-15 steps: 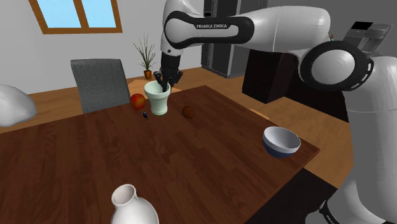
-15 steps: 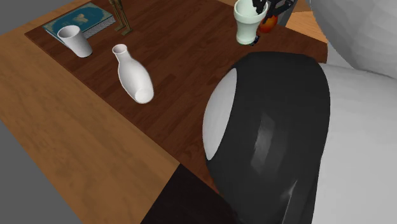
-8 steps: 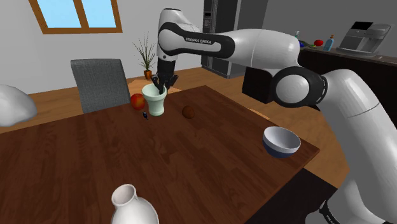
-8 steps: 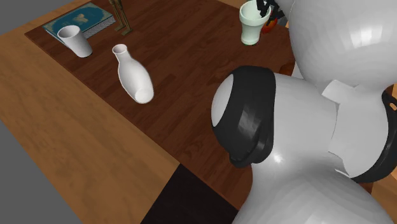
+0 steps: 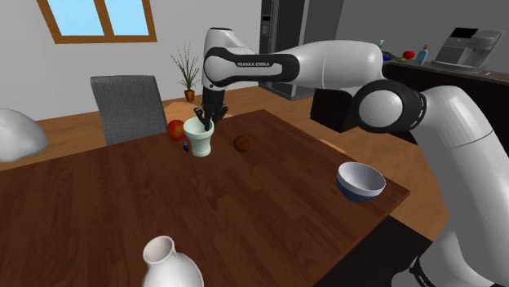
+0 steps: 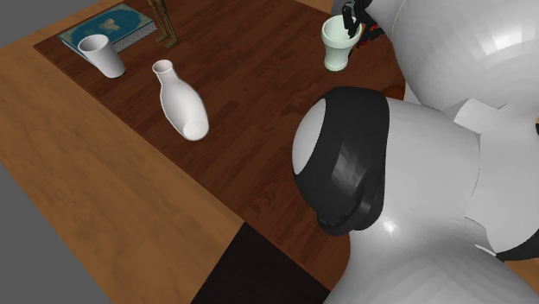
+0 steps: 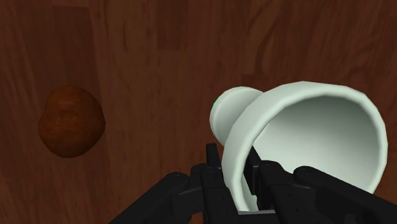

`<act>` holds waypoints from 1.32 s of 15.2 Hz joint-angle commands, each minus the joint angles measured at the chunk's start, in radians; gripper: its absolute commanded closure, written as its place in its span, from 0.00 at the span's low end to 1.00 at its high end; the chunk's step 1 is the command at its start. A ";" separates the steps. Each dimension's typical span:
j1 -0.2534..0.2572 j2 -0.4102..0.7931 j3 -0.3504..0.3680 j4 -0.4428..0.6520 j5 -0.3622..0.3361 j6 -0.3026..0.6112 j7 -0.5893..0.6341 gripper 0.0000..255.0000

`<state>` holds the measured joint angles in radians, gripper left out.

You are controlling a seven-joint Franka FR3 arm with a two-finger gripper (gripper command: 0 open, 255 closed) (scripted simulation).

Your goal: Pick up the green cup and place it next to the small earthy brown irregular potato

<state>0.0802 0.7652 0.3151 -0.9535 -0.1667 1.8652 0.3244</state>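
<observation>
Black gripper [image 5: 202, 122] clamps its fingers on the rim of the pale green cup [image 5: 198, 140], held tilted between a red apple [image 5: 175, 129] and the brown potato [image 5: 241, 143] on a dark wooden table [image 5: 245, 212].

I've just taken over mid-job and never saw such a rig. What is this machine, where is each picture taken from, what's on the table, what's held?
It is a white robot arm. One picture looks down over the brown table from beside the arm, one from close by the arm's bulk, one from a camera on its hand. On the table are a pale green cup, a brown potato, an apple, a bowl and a white vase. The black claw is shut on the cup's rim, one finger inside, one outside.
</observation>
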 commanded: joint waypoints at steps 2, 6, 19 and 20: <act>-0.010 -0.012 0.001 -0.063 0.001 0.052 0.001 1.00; -0.017 -0.012 0.000 -0.118 -0.001 0.105 0.003 1.00; -0.023 -0.001 -0.003 -0.182 -0.005 0.179 0.006 1.00; -0.023 -0.001 -0.003 -0.182 -0.005 0.179 0.006 1.00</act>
<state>0.0573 0.7644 0.3118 -1.1357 -0.1716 2.0438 0.3300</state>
